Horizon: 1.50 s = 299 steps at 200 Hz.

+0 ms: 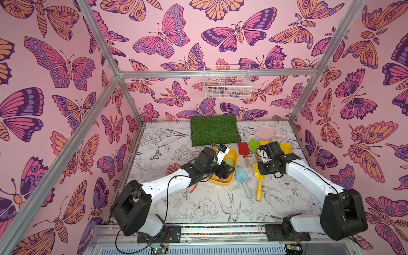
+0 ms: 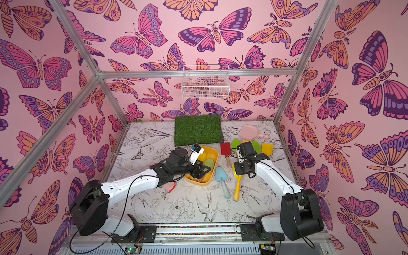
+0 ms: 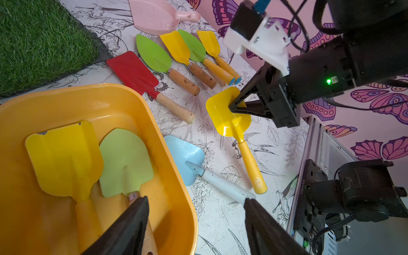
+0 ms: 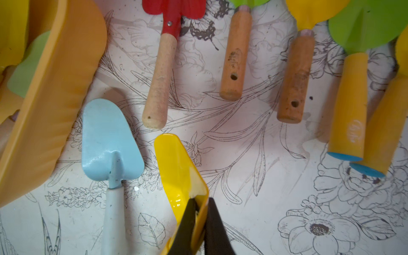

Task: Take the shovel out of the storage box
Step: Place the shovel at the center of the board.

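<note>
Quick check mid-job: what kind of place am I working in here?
Likely a staged robot test cell, not a real garden: aluminium frame holding butterfly-print walls, plus garden props, an artificial grass mat and toy shovels beside the yellow storage box.

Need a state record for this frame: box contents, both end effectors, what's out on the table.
storage box: yellow, beside grass mat
inside: yellow shovel, light green shovel
left end effector: open, empty, over box rim
right end effector: shut on second yellow shovel, outside box
table: light blue shovel, red shovel, pink dustpan, more shovels
</note>
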Tool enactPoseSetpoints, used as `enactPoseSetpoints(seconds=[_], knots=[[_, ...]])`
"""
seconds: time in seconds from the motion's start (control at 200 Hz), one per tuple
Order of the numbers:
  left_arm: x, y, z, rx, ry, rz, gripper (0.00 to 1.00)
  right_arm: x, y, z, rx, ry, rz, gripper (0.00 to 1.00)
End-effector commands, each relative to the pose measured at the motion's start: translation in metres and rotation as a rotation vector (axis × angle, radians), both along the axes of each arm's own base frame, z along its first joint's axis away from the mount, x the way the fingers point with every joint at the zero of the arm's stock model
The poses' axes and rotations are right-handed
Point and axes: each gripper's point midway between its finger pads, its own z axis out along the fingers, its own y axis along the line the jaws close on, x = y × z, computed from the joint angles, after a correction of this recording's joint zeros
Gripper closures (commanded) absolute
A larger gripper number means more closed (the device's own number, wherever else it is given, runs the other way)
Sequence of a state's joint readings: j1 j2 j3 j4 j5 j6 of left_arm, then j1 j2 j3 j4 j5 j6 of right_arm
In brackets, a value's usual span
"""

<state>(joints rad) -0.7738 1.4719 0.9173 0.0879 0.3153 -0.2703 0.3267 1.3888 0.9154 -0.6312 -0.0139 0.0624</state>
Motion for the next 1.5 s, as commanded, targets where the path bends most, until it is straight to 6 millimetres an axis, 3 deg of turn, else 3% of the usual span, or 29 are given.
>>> enactPoseSetpoints(seconds=[0.0, 0.345, 0.491, 0.516, 0.681, 0.891, 0.921, 1.157, 1.492], knots=[[-0.001, 0.006, -0.013, 0.025, 0.019, -0.001, 0.26, 0.010, 0.011, 0.001, 0.049, 0.002, 0.027, 1.00], [0.002, 0.009, -0.016, 0.024, 0.032, 0.007, 0.27, 0.014, 0.007, -0.023, 0.002, 0.076, 0.010, 0.93], [0.003, 0.009, -0.017, 0.023, 0.036, 0.007, 0.27, 0.016, 0.002, -0.027, -0.031, 0.094, -0.008, 0.87], [0.003, 0.009, -0.017, 0.024, 0.037, 0.008, 0.27, 0.015, 0.000, -0.037, -0.044, 0.124, -0.009, 0.86], [0.004, 0.009, -0.017, 0.022, 0.042, 0.010, 0.27, 0.018, -0.001, -0.036, -0.052, 0.112, -0.022, 0.75], [0.007, 0.011, -0.017, 0.028, 0.039, 0.024, 0.27, 0.021, -0.003, -0.028, -0.053, 0.091, -0.044, 0.68], [0.007, 0.012, -0.016, 0.029, 0.037, 0.029, 0.27, 0.022, -0.003, -0.016, -0.042, 0.056, -0.047, 0.67], [0.018, 0.027, -0.019, 0.074, 0.036, 0.119, 0.27, 0.022, 0.000, 0.021, 0.035, -0.062, -0.092, 0.66], [0.027, 0.041, -0.035, 0.137, 0.088, 0.202, 0.27, 0.012, 0.013, 0.050, 0.202, -0.133, -0.147, 0.63]])
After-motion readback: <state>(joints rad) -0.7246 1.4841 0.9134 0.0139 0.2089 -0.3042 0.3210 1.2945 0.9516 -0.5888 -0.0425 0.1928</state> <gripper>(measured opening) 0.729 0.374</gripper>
